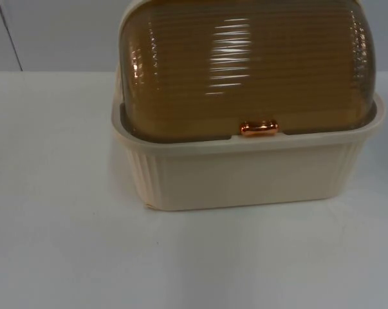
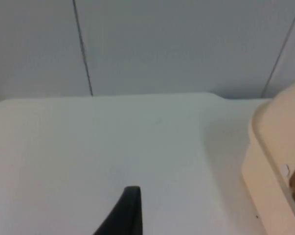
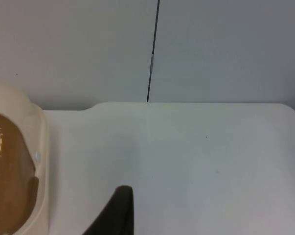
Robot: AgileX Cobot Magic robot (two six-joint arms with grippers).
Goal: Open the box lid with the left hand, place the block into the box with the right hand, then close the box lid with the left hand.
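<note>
The box (image 1: 245, 170) sits lengthwise across the table (image 1: 58, 212), lid (image 1: 245, 64) down, copper handle (image 1: 258, 127) facing the camera. Finger state of either gripper: cannot tell.

Glossy ribbed lid (image 1: 245, 71), seemingly plastic.

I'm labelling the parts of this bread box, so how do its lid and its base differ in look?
The lid is translucent amber-brown; the base is opaque cream. The lid is domed with fine horizontal ridges, while the base is a straight-walled tub with vertical ribs. The lid carries a shiny copper-coloured handle at its front edge; the base shows none. They share a ribbed surface, and the lid sits shut inside the base's rim.
</note>
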